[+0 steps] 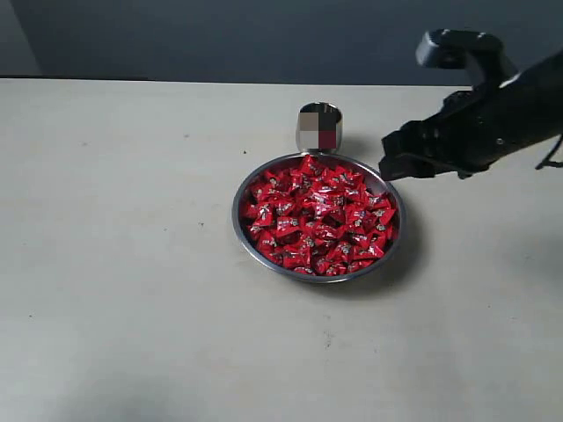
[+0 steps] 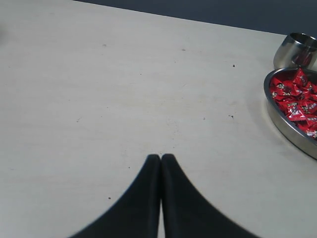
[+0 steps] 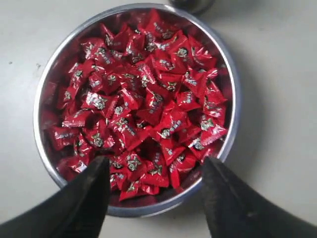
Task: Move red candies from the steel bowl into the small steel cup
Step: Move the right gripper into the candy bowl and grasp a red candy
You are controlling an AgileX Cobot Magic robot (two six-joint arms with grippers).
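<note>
The steel bowl point(image 1: 244, 236) sits mid-table, heaped with red candies point(image 1: 317, 215) in shiny wrappers. The small steel cup point(image 1: 318, 127) stands just behind it, touching or nearly touching the rim. My right gripper point(image 1: 391, 165) hovers above the bowl's right rim, open and empty. In the right wrist view its black fingers point(image 3: 89, 191) straddle the near edge of the steel bowl point(image 3: 233, 84), with the red candies point(image 3: 143, 104) spread beyond the right gripper point(image 3: 154, 164). My left gripper point(image 2: 161, 157) is shut with nothing in it, over bare table; the steel bowl point(image 2: 285, 121), red candies point(image 2: 297, 101) and cup point(image 2: 296, 48) lie far to one side.
The pale table point(image 1: 123, 264) stretches wide to the left and front of the bowl. A dark wall runs along its far edge. The right arm point(image 1: 510, 105) reaches in from the right side.
</note>
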